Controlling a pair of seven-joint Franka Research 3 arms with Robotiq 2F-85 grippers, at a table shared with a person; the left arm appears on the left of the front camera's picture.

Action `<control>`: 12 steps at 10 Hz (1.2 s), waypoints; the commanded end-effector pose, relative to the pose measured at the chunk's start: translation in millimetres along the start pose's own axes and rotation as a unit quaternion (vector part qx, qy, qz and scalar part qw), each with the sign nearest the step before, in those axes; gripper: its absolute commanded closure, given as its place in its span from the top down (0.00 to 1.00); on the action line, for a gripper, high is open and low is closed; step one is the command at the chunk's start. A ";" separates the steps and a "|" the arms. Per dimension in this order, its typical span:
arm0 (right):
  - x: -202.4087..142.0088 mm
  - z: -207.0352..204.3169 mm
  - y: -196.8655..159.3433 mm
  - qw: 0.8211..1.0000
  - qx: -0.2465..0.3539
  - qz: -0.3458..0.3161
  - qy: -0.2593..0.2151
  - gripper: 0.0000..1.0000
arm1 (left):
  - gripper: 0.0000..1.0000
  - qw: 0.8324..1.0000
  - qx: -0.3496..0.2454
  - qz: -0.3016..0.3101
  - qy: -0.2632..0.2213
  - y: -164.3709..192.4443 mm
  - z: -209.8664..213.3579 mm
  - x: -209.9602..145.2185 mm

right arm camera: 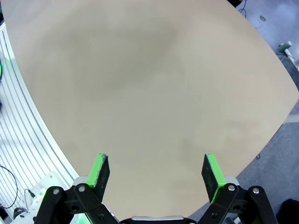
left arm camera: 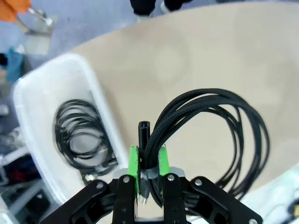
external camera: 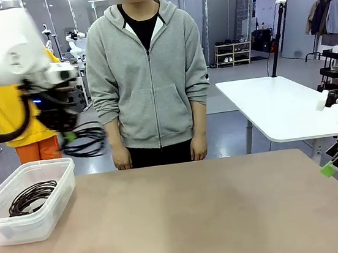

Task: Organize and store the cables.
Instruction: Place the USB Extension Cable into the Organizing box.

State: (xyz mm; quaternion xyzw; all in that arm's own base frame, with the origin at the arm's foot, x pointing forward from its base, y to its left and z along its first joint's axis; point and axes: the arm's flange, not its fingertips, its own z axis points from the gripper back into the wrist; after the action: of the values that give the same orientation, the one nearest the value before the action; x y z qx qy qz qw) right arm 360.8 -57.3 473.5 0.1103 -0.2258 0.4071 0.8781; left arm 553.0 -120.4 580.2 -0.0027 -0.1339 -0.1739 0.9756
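Two coils of thin black cable are in play at a plain tan surface with a person in a grey hooded top standing at its far side. One coiled cable already lies flat inside a clear plastic bin at the robot's left end of the surface. The left gripper hangs in the air above and just beyond that bin, its green pads clamped tight on a bunched section of the second cable, near a black plug that sticks up between them. The rest of this braided coil droops loosely to one side in wide loops, touching nothing. The right gripper hovers over the bare right edge of the surface with its pads spread wide and nothing between them. Judging by the sag, the cable is light, limp and springy rather than stiff, so its loops could splay or snag on the bin's rim when lowered. Pinching several strands together where they bundle, as here, looks like the surest hold; a single strand would likely slip.
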 end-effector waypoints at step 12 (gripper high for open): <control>0.3 -0.1 1.8 1.000 -0.001 -0.003 0.006 1.00 | 0.88 0.999 0.036 -0.004 0.001 171.9 -109.5 -89.7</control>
State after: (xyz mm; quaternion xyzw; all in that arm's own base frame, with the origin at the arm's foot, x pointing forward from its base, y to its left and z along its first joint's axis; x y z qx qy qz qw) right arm 360.9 -57.1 473.5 0.1109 -0.2260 0.4078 0.8777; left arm 558.8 64.6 451.2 0.0259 -0.1330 -0.1775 0.9747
